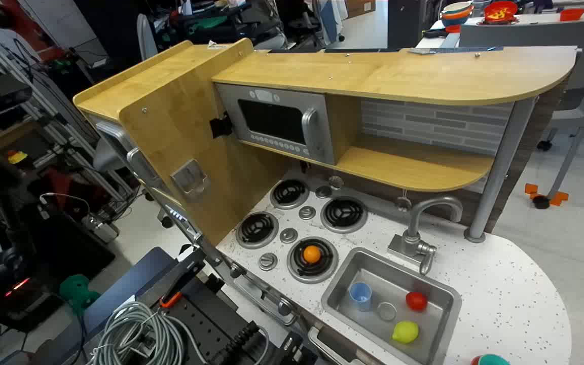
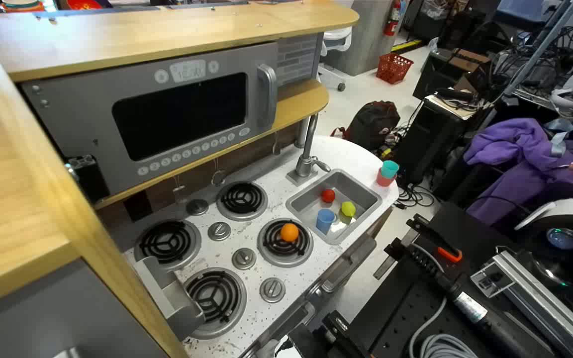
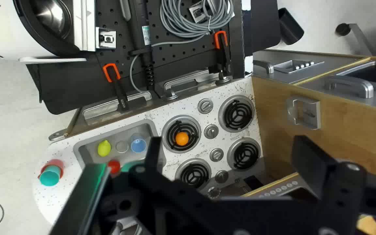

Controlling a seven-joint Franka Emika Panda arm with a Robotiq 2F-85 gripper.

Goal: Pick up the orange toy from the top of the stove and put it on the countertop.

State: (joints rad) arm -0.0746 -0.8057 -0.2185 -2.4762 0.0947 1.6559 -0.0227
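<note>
Gripper [image 3: 229, 147] spread wide, nothing pinched, well apart from orange ball [image 2: 289, 232], which sits on stove burner [image 2: 284, 250] next to sink [image 1: 388, 279]. Risks, my judgement: off-centre closing could nudge ball, rolling it toward sink; too-low descent could snag gripper on burner; careless release on countertop [image 1: 515, 284] might let ball run off rounded end. Axis: ball looks round in every view; no long axis, no pointing direction to read.

In an exterior view, the camera looks down across the sink [image 1: 388, 284] toward the stove [image 1: 307, 212]; in an exterior view, nearer the toy microwave [image 2: 182, 114], down past the stove toward the sink. The wrist view, sharing both, points steeply down.
</note>
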